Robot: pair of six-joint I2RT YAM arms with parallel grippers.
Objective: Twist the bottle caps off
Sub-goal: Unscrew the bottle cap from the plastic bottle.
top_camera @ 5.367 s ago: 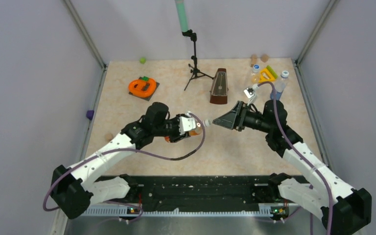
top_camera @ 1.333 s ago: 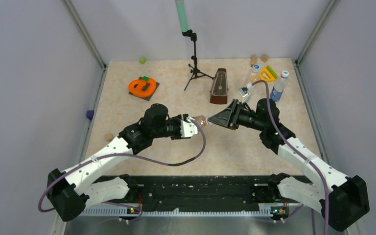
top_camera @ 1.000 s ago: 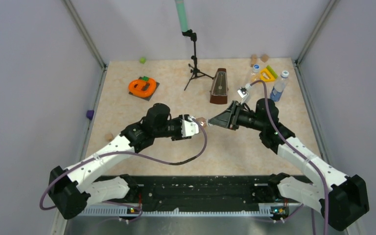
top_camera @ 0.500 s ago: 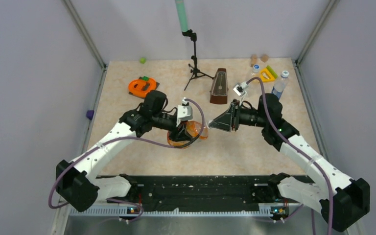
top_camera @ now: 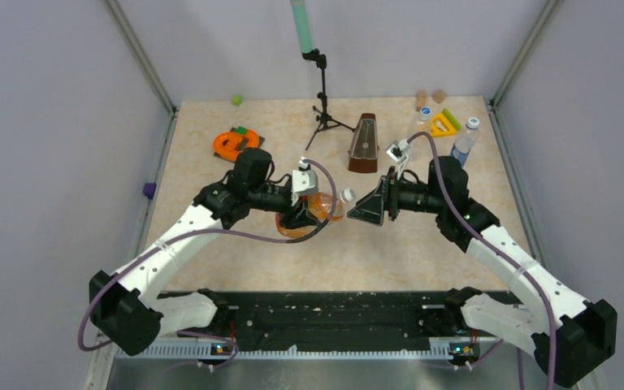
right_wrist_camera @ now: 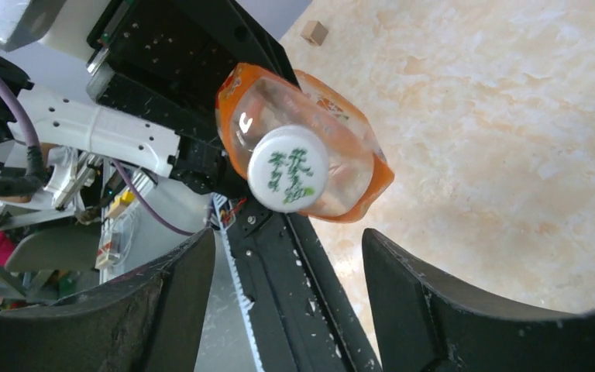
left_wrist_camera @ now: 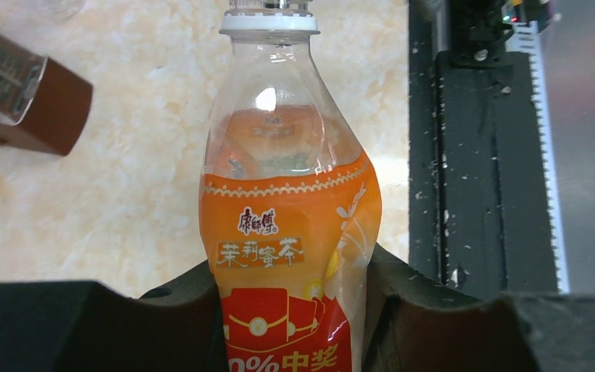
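Over the middle of the marbled table (top_camera: 211, 195), the left gripper (left_wrist_camera: 290, 288) holds the orange drink bottle (left_wrist_camera: 290, 232) off the surface. Its black fingers (left_wrist_camera: 182, 298) are pressed against the labelled lower body from both sides. The bottle lies tilted, its neck aimed toward the right arm. Its white screw cap (right_wrist_camera: 287, 168), printed with green characters, sits on the neck.

The right gripper (right_wrist_camera: 288, 239) faces that cap head-on with its fingers (right_wrist_camera: 434, 298) spread wide. In the right wrist view the cap appears above the gap between them, with clear space on either side, and neither finger touches it. From above, the cap is just beside the gripper's tips.

At the far right of the table stand the other two bottles. The plain clear bottle (top_camera: 422, 122) has a blue cap (top_camera: 425, 112). The blue-label bottle (top_camera: 461, 146) has a white cap (top_camera: 473, 123). Both are upright and well apart from the grippers. A yellow triangle piece (top_camera: 444, 125) lies between them, and two small wooden blocks (top_camera: 439, 96) sit behind it near the back wall.

The brown metronome (top_camera: 364, 144) stands beyond the two grippers, with a black tripod stand (top_camera: 322, 97) to its left. An orange ring-shaped toy (top_camera: 231, 143) lies at the far left, partly covered by the left arm. A small green ball (top_camera: 236, 100) rests at the back edge.
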